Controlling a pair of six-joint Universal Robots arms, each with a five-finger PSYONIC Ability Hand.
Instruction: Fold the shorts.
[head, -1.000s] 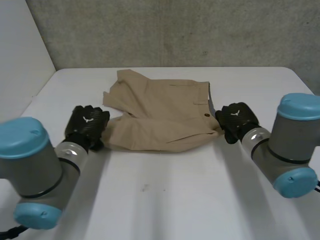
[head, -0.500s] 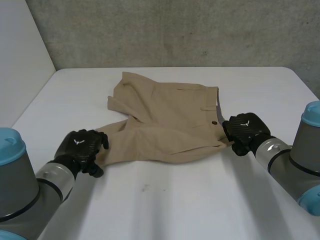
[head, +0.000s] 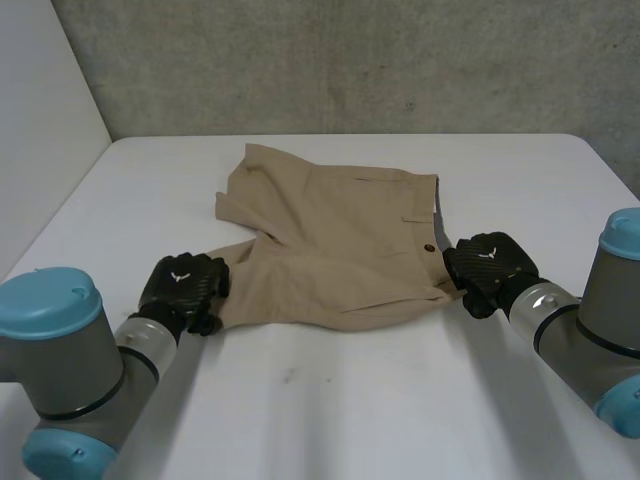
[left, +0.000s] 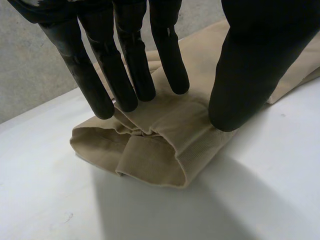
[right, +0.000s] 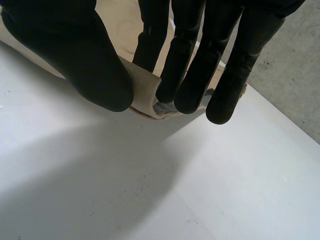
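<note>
Crosswise on the bench (head: 400, 400) the tan shorts (head: 340, 240) are spread, waistband toward its right edge, legs toward its left. The near leg hem lies within the still part-open left hand (head: 182, 288), the near waistband corner is pinched by the right hand (head: 488, 265). The far edge lies beyond both, unobstructed.

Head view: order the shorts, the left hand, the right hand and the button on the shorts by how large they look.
1. shorts, by far the largest.
2. left hand and right hand: about alike, so not ranked against each other.
3. button, the smallest.
</note>
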